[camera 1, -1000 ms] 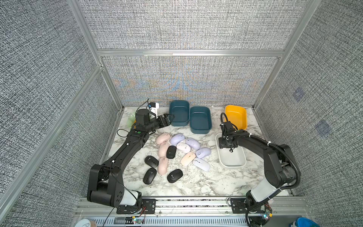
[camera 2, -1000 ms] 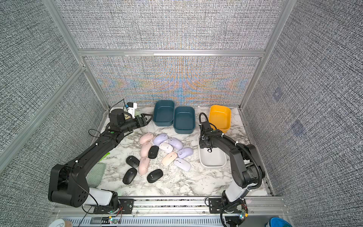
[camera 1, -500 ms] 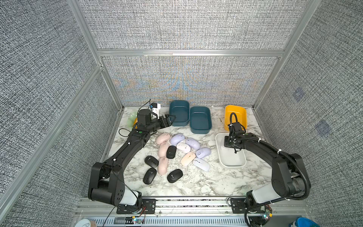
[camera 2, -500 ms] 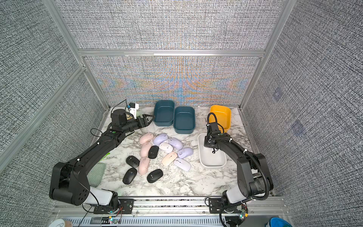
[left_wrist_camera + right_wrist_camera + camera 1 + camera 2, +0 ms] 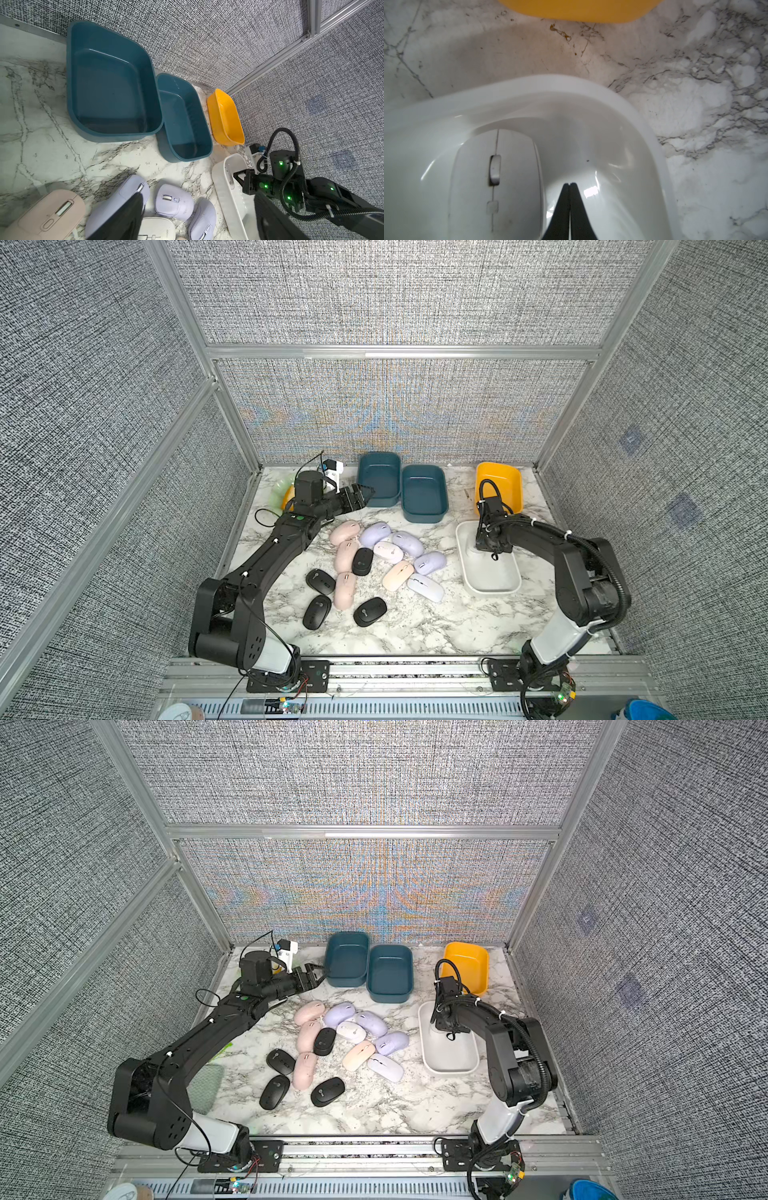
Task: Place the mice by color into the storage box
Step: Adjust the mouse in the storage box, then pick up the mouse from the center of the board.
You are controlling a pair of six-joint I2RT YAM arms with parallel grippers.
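While the right gripper point(image 5: 569, 185) points down into the shallow white plastic tray point(image 5: 602, 89), its two black fingers point(image 5: 560, 209) are pressed flat together with nothing between them; just beside them, on the tray's floor and close to its curved end wall, a white oval wireless mouse point(image 5: 496, 182) lies with its wheel upward, apart from the fingers. Both top views show this tray point(image 5: 490, 589) on the right part of the white marble-patterned table point(image 5: 415, 630), with an orange-yellow plastic box point(image 5: 498, 485) just behind it; two dark teal plastic boxes point(image 5: 424, 493) stand side by side, touching, at the back middle. The left gripper point(image 5: 365, 491) reaches out level above the table toward the near corner of the leftmost teal box, jaws spread wide and holding nothing; whether its tips touch that box's wall cannot be told. All other mice lie in a loose cluster on the table between the two arms: four black mice point(image 5: 320, 581), three along the cluster's near left edge and one in among the pink; four pale pink mice point(image 5: 345, 532) mostly down its left side; three lilac mice point(image 5: 407, 543) toward the back and right; two white mice point(image 5: 387, 551), one in the middle and one at the near right edge.
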